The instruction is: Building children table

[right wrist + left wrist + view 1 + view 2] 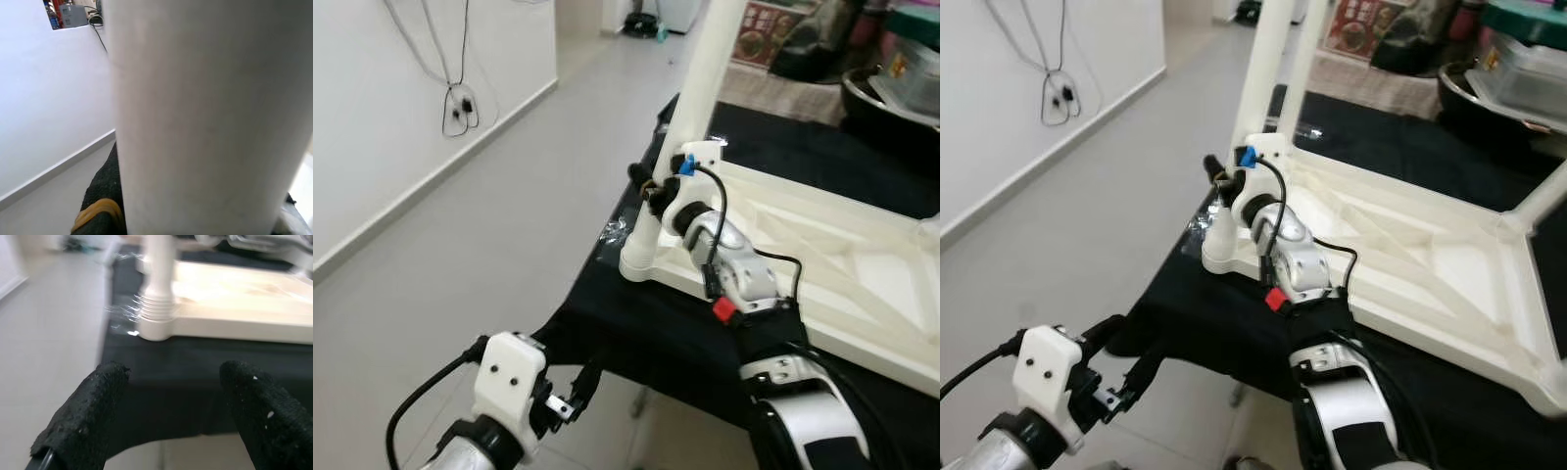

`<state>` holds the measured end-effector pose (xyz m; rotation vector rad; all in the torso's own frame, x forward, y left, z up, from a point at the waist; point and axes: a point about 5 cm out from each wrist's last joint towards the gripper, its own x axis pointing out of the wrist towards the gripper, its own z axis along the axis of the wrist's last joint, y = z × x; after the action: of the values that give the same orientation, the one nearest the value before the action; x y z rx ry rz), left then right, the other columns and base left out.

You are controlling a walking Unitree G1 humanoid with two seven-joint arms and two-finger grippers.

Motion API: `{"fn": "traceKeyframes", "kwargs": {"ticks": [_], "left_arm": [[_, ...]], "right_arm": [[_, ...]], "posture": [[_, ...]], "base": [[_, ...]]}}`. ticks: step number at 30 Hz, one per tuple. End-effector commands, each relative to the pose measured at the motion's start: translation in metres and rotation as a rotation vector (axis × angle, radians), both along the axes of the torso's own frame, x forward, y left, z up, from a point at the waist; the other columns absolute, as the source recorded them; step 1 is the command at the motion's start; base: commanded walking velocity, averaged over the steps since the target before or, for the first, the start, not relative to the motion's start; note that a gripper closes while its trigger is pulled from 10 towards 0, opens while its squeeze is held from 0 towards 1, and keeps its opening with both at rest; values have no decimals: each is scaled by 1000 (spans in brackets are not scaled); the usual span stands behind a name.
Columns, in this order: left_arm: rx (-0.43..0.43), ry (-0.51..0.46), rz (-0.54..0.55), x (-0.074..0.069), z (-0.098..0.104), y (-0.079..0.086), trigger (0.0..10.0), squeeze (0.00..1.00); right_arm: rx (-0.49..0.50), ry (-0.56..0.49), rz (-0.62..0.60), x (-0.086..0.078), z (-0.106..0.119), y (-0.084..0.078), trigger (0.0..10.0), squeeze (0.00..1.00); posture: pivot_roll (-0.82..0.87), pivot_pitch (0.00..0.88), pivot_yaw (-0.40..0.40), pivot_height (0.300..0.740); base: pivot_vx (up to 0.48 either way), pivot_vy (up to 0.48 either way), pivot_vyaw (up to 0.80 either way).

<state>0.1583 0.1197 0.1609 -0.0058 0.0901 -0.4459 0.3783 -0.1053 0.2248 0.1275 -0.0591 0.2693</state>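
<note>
A black-draped work surface (1234,323) carries a white plastic children's tabletop (1410,255), lying upside down with its ribbed underside facing up; it spans the cloth from the near-left corner toward the far-right edge. At the panel's near-left corner, right at the left edge of the cloth, a white table leg (1268,88) stands upright in its threaded socket (1226,250). In the right eye view a 2nd white leg (1540,201) rises at an angle from the panel's far-right corner.

The silver right arm (1351,411) reaches across the near edge of the cloth, and the right gripper (1224,181) sits against the lower part of the upright leg just above the socket. The right wrist view has the leg's pale shaft (205,117) pressed close before the lens with 1 black finger (100,205) beside it, the jaws clamped on the leg.

The left gripper (573,392) hangs off the near-left corner of the cloth, over grey floor (460,255), not touching anything. In the left wrist view its 2 black fingers (83,416) stand well apart, pointing at the socket (156,320).

Cables (458,103) hang on the white wall at far left.
</note>
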Motion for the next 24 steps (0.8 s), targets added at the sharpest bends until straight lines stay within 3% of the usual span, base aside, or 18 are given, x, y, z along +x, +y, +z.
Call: {"fn": "traceKeyframes", "kwargs": {"ticks": [1, 5, 10, 14, 18, 19, 22, 24], "left_arm": [[8, 23, -1, -1, -5, 1, 10000, 0], [8, 22, 1, -1, -5, 1, 10000, 0], [9, 21, -1, -1, -5, 0, 10000, 0], [9, 20, -1, -1, -6, 0, 10000, 0], [7, 18, -2, 0, -6, 0, 10000, 0], [7, 16, -3, 0, -6, 0, 10000, 0], [7, 16, -2, 0, -6, 0, 10000, 0], [8, 16, -3, 1, -6, 0, 10000, 0]], "right_arm": [[-8, 139, -90, -3, -33, -2, 10000, 0], [6, 129, -215, -6, -31, -1, 10000, 0], [-47, 132, -412, -9, -30, -4, 10000, 0], [23, 143, -547, -16, -31, -6, 10000, 0], [23, 122, -645, -22, -32, -6, 10000, 0], [43, 131, -733, -27, -35, -6, 10000, 0], [52, 139, -765, -29, -37, -6, 10000, 0], [41, 178, -848, -34, -43, -4, 10000, 0]], "posture": [[149, 173, -113, 740], [145, 168, -117, 740], [149, 166, -123, 740], [149, 166, -122, 740], [151, 163, -122, 740], [150, 163, -121, 740], [150, 163, -121, 740], [152, 164, -123, 740]], "base": [[0, 0, 0], [0, 0, 0], [0, 0, 0], [0, 0, 0], [0, 0, 0], [0, 0, 0], [0, 0, 0], [0, 0, 0]]}}
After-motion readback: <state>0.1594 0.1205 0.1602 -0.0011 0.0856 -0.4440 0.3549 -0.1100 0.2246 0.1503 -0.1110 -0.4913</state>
